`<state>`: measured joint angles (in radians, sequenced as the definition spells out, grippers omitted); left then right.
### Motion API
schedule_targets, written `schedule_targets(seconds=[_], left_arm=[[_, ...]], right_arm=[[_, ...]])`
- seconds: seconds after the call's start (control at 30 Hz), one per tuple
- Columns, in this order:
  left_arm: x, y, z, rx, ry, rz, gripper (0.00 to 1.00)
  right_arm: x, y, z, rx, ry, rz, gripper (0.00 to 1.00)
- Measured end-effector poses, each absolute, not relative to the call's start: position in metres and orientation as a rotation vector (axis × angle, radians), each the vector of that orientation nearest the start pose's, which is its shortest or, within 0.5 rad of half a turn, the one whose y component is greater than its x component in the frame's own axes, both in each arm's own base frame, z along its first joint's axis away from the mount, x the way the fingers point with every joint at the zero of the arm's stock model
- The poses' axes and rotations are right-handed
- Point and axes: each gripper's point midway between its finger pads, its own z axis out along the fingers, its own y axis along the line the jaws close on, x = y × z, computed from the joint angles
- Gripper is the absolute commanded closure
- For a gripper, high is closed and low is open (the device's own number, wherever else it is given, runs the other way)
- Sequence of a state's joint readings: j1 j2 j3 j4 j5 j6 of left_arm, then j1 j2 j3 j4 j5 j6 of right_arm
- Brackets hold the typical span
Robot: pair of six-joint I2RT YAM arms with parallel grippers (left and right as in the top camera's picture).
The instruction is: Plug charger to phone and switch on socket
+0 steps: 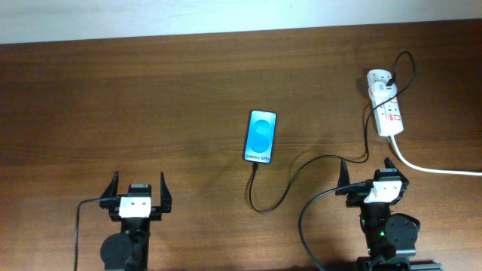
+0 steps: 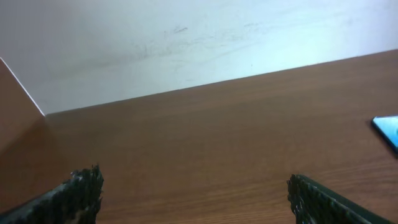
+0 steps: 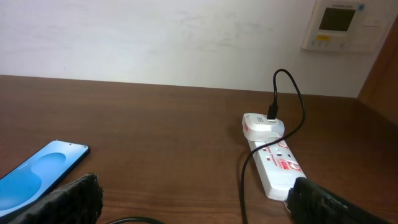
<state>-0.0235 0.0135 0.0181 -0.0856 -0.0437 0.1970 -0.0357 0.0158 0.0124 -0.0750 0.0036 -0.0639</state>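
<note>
The phone (image 1: 260, 136) lies in the table's middle, blue screen up. It also shows in the right wrist view (image 3: 38, 170) and, at the edge, in the left wrist view (image 2: 388, 129). The black charger cable (image 1: 290, 185) reaches the phone's near end and runs right to the white plug (image 1: 380, 83) on the socket (image 1: 386, 105), also seen in the right wrist view (image 3: 273, 159). My left gripper (image 1: 138, 189) is open and empty at the front left. My right gripper (image 1: 367, 175) is open and empty, in front of the socket, with the cable passing by it.
The socket's thick white cord (image 1: 429, 167) runs off to the right edge. A white wall (image 3: 155, 37) stands behind the table, with a wall panel (image 3: 343, 23) at the right.
</note>
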Motion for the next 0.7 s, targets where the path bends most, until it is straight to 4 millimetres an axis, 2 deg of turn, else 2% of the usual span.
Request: schedule_targets(seconds=[0.33,0.7], left_arm=[[0.246,0.009,0.159,0.027,1.648,0.118,0.01],[0.245,0.012,0.16,0.006,1.646,0.131,0.01]], right_arm=[[0.246,-0.009,0.158,-0.021,1.65,-0.079,0.02],[0.246,-0.009,0.158,-0.021,1.65,-0.079,0.01]])
